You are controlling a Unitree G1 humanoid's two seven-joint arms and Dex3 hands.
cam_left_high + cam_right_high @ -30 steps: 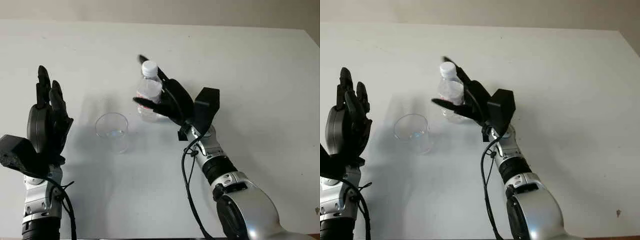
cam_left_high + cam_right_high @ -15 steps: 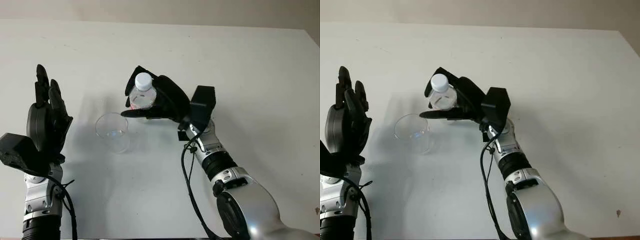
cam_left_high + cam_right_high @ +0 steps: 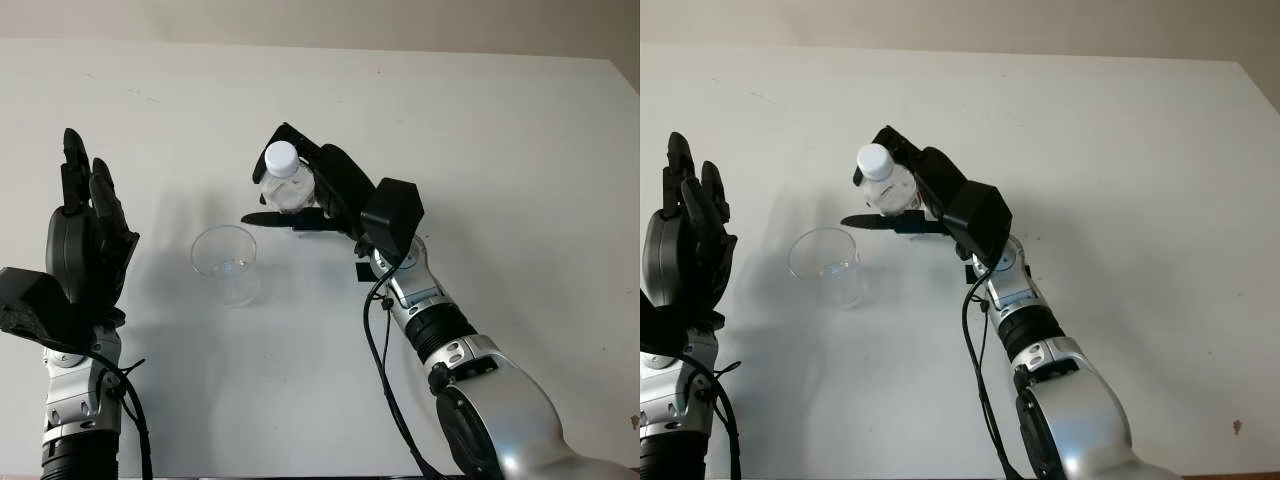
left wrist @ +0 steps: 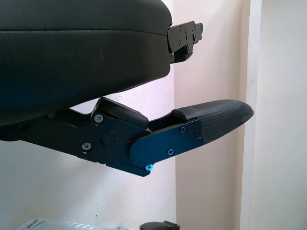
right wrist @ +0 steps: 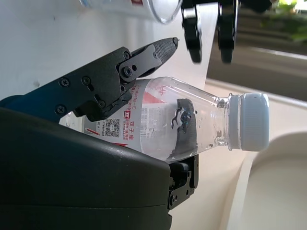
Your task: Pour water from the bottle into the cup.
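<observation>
Bottle (image 3: 285, 183) in right hand (image 3: 325, 195), beside cup (image 3: 226, 263).

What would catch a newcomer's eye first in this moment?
The right hand at the table's middle, gripping a small clear bottle with its white cap on, tilted toward the empty clear cup standing beside it. The open left hand is raised at the left edge.

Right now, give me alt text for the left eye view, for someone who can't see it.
The right hand holds a capped clear bottle tilted toward a clear plastic cup standing on a white table, its cap still short of the cup. The left hand is raised and open at the table's left side.
</observation>
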